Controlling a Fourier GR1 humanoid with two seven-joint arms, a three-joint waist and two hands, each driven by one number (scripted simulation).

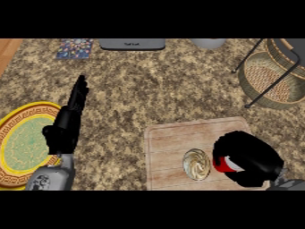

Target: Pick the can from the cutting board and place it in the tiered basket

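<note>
**Right hand closing round the can on the cutting board**

The right hand (250,159) is curling its fingers round the can (197,163), gripping it over the near right part of the cutting board (171,138). The hand is hiding most of the can. Only a small pale part is showing at the left edge of the fingers, with a strip of red label peeking out between them (whether the can is touching the board or just off it, I cannot tell). The board is lying on the speckled surface (148,89), close to the view's lower edge.

Judging from this, the grasp is the step in hand, and the lift and carry are not yet done. The tiered basket (273,78) is standing well apart from the board, at the far right of the surface, its dark wire legs framing a woven lower tier. The next move is likely calling for a lift clear of the board. A carry away from the body and slightly to the right would follow, bringing the can in over a tier's rim without knocking the wire frame.

The left hand (65,127) is resting open at the view's left, fingers straight and pointing away, beside the edge of a gold-rimmed plate (9,147).
</note>
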